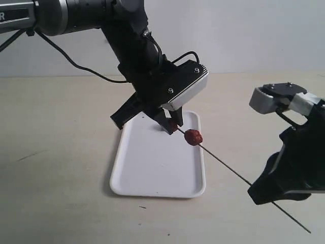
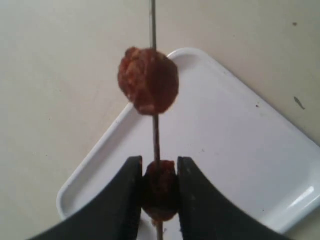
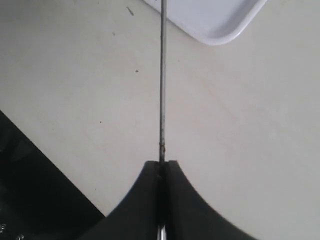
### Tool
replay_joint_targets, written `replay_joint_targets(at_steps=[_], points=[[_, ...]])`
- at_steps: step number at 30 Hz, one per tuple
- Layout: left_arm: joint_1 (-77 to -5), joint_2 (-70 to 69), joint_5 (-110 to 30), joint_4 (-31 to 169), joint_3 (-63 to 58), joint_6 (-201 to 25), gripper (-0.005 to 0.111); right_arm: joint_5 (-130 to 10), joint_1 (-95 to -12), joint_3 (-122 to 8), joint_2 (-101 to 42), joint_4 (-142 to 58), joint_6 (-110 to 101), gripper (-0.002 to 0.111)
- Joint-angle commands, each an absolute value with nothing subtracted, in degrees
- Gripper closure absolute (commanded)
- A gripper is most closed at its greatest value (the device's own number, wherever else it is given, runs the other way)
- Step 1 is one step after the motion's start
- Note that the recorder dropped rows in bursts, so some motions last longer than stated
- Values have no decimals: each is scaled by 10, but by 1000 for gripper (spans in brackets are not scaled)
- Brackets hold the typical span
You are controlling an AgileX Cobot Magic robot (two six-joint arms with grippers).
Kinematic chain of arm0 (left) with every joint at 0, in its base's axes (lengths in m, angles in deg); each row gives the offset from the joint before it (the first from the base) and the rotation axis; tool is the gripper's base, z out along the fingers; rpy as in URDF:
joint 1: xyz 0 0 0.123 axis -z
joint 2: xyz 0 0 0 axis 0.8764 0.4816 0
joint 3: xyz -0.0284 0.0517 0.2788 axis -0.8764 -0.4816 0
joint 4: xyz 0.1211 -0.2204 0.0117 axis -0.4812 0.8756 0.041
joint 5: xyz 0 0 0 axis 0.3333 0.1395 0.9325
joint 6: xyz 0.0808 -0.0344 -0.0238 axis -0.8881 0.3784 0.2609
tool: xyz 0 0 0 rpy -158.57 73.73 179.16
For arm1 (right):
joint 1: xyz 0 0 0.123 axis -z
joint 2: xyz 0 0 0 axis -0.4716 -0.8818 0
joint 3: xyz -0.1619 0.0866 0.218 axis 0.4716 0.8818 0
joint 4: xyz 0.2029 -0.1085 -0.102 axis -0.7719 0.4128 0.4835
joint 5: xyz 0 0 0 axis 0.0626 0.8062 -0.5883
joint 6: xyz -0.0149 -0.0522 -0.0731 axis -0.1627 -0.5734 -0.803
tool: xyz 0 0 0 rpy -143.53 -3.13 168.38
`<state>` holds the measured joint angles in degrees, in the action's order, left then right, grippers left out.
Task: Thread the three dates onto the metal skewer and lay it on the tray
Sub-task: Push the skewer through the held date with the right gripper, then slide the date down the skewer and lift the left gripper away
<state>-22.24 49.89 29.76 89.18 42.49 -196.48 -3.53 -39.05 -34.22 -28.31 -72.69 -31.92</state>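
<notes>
The thin metal skewer (image 1: 228, 165) slants above the table from the tray toward the lower right. My right gripper (image 3: 161, 165) is shut on the skewer (image 3: 161, 85) near its lower end. One date (image 1: 193, 136) is threaded on the rod over the white tray (image 1: 147, 168). My left gripper (image 2: 159, 167) is shut on a second date (image 2: 160, 187), which the skewer (image 2: 155, 135) passes through. The threaded date (image 2: 148, 80) sits further along the rod, apart from the held one. In the exterior view the left gripper (image 1: 171, 127) hangs above the tray's far right part.
The tray's rim (image 2: 100, 150) lies under the left gripper, and one corner of the tray (image 3: 220, 22) shows in the right wrist view. The beige table (image 1: 61, 132) surrounds it. A black cable (image 1: 76, 63) trails behind the left arm.
</notes>
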Motion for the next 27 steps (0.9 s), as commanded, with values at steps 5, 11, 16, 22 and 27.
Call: replay_joint_targets(at_steps=[5,11,16,22,27], points=[[-218,490,303,910,424,-1969,81,-59,-388,-380,-333,-754,-343,108],[-218,490,303,930,424,-1969,81,-58,-388,-380,-336,-754,-343,108],[-218,490,303,935,424,-1967,81,-58,-388,-380,-336,-754,-343,108],[-218,490,303,935,424,-1934,81,-58,-388,-380,-336,-754,-345,108],[-220,490,303,945,424,-1906,66,-45,-388,-380,-336,-754,-346,108]])
